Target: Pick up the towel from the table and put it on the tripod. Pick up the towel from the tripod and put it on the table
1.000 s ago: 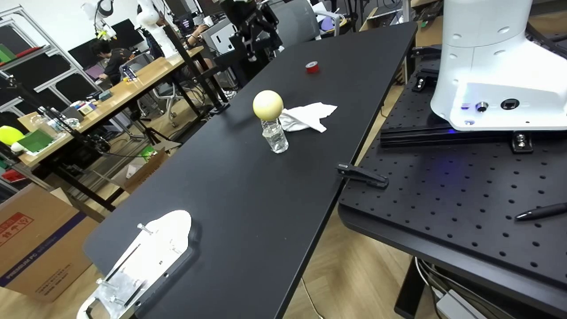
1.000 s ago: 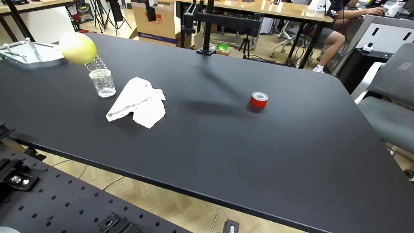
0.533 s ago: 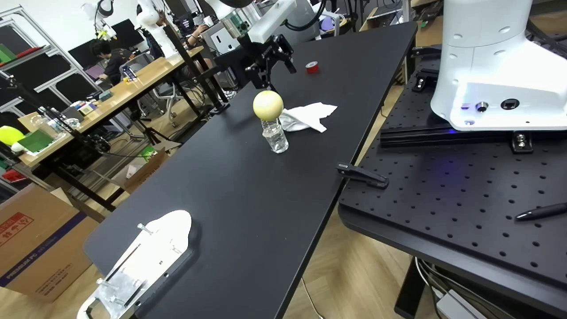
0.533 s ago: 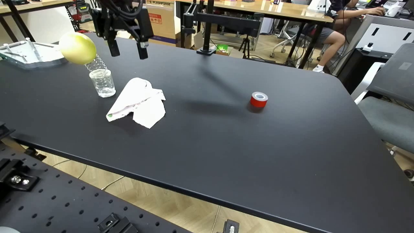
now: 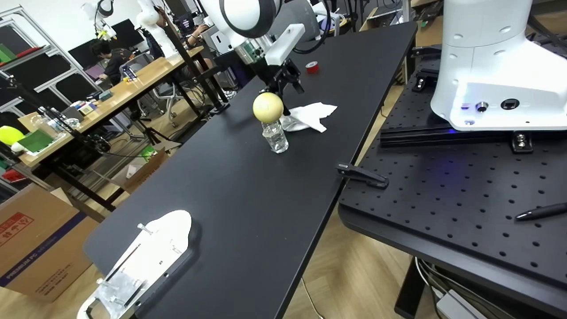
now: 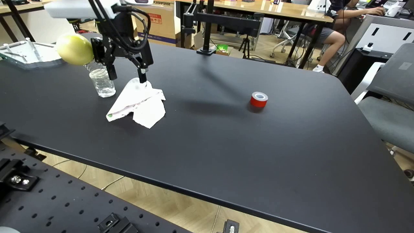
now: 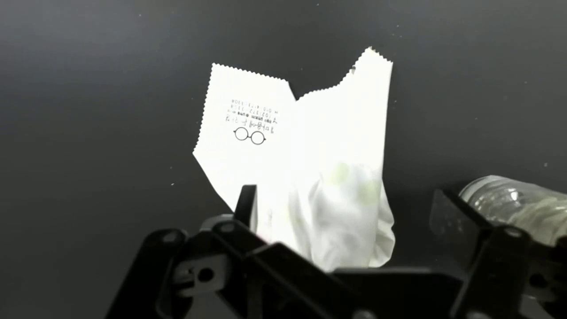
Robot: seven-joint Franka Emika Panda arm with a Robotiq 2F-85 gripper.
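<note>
End effector (image 6: 127,77) lowered, jaws apart, over towel (image 6: 139,101)

The white towel (image 7: 341,119) looks like smooth, matt cloth, softly creased; the black table (image 6: 233,155) has a smooth, dull finish. The bottle (image 5: 276,138) seems clear, glossy, ridged plastic, the yellow ball (image 5: 268,107) smooth and satiny. The box (image 5: 46,241) is brown cardboard; the far desk (image 6: 288,9) shows a shiny wood-look top.

The towel (image 7: 301,164) is white with a black eyeglasses print (image 7: 249,135).
</note>
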